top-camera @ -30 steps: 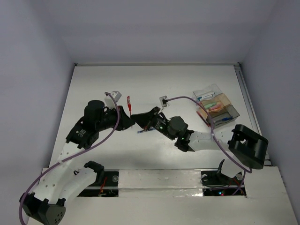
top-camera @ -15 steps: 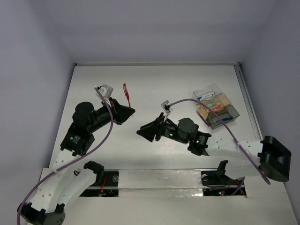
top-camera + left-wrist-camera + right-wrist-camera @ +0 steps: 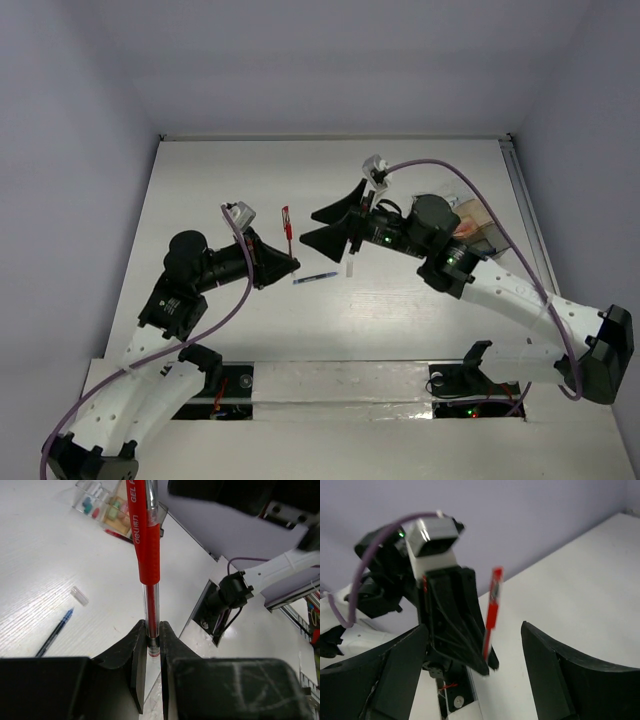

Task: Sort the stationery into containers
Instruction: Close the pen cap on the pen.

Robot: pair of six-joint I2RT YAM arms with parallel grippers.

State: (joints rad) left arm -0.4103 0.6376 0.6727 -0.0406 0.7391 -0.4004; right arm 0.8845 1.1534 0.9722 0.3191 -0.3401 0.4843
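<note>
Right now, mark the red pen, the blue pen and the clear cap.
red pen (image 3: 147, 545), left wrist view, red barrel.
blue pen (image 3: 54, 633), left wrist view, mid barrel.
clear cap (image 3: 79, 595), left wrist view, its middle.

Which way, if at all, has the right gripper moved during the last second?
Yes. The right gripper has moved up the top view, from beside the blue pen toward the table's far edge.

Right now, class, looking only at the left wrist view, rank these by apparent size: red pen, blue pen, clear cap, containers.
1. red pen, though nearness to the camera enlarges it
2. containers, partly hidden
3. blue pen
4. clear cap
</note>
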